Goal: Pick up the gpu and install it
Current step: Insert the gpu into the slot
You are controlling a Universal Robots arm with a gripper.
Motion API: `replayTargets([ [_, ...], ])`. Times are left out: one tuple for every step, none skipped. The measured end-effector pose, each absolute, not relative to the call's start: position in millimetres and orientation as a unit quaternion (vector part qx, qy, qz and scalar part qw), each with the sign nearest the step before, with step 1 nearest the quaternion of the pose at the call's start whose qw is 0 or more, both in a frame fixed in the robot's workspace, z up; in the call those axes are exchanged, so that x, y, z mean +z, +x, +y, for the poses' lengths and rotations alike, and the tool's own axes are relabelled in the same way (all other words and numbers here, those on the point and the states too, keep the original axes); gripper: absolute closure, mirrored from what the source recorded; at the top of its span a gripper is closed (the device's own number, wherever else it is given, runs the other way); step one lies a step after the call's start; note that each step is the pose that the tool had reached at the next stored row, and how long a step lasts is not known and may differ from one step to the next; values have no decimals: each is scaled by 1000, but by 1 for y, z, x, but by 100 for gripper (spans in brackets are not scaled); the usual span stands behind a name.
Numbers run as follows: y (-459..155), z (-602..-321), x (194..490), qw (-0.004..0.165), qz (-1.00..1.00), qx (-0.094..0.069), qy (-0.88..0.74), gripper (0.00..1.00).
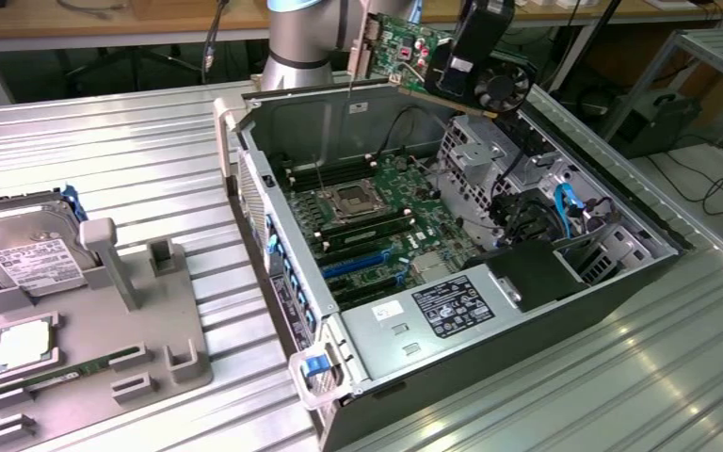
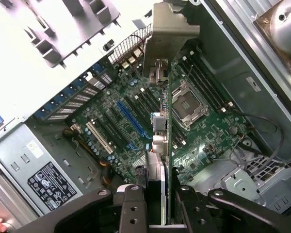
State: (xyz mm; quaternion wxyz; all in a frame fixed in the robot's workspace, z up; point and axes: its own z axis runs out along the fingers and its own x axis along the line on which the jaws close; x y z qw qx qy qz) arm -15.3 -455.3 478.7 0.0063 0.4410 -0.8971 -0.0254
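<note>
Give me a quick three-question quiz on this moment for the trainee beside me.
1. True or false: the gpu is already seated on the motherboard.
2. Fill in: the gripper is shut on the ____.
3. Where does the hard drive sit? A) in the gray holder on the exterior view's left; B) on the motherboard; C) in the gripper.

Key:
1. False: it hangs above the open computer case.
2. gpu.
3. A.
</note>
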Motion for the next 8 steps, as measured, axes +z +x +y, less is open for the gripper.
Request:
replayTargets([
  [-15,-455,479,6,-895,-25,445,72],
  [-15,-455,479,7,-893,-25,449,72],
  [-15,-455,479,7,-891,-25,453,72],
  [-15,-456,479,7,-890,-25,456,72],
  [-15,-456,479,7,-887,-25,461,72],
  [-15,-456,479,7,-885,-25,464,72],
  [-15,-456,479,7,-884,-25,467,72],
  [-15,-456,479,7,-882,-25,471,72],
])
